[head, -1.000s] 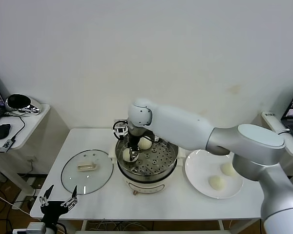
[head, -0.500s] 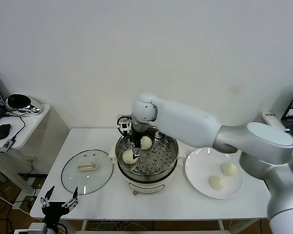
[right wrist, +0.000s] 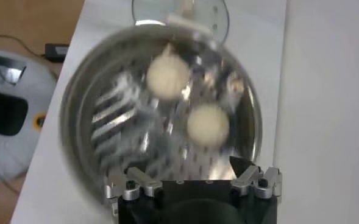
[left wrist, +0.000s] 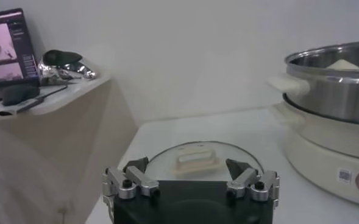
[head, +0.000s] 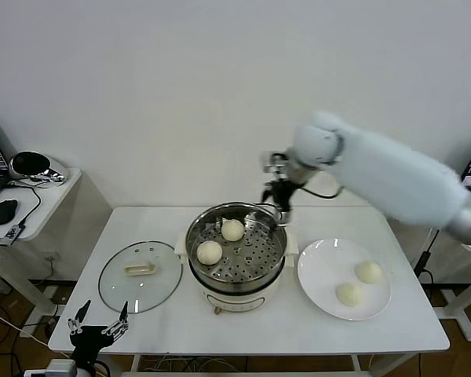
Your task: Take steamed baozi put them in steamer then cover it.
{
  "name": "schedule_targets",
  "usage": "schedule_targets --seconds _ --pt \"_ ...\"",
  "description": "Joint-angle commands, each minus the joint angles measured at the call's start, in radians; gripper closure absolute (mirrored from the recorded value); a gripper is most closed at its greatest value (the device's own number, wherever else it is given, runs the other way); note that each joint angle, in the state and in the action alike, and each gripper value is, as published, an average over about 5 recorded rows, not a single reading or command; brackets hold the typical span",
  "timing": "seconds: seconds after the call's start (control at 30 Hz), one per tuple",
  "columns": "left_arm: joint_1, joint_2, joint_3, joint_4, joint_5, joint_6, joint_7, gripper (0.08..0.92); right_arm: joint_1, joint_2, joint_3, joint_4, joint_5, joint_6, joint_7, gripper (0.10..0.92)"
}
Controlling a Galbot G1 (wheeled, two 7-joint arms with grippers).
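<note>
Right gripper hangs over the steamer's far right rim, jaws spread and empty. Two baozi sit inside on its left side, two more on the plate to its right. Left gripper waits at the surface's near left edge, jaws spread, the cover lying flat left of the steamer.

4 steamed baozi: 2 in steamer at and, 2 on plate at and. 1 steamer, 1 cover, 1 plate, 1 tabletop.
</note>
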Motion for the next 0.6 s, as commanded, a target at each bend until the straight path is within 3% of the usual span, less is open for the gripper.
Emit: schedule_targets --seconds 0.03,0.37,0.6 --pt "0.003 -0.003 0.004 -0.003 -0.012 0.003 0.004 0.177 -0.222 -0.372 0.157 0.173 -0.180 0.104 -0.065 0.203" --pt "0.015 -0.017 0.019 -0.008 0.002 0.006 0.002 0.177 -0.652 -0.385 0.445 0.174 -0.368 0.142 -0.049 0.203" --pt "0.022 -0.024 0.027 -0.005 0.023 0.006 0.001 0.177 -0.779 -0.331 0.501 0.109 -0.470 0.167 -0.036 0.203"
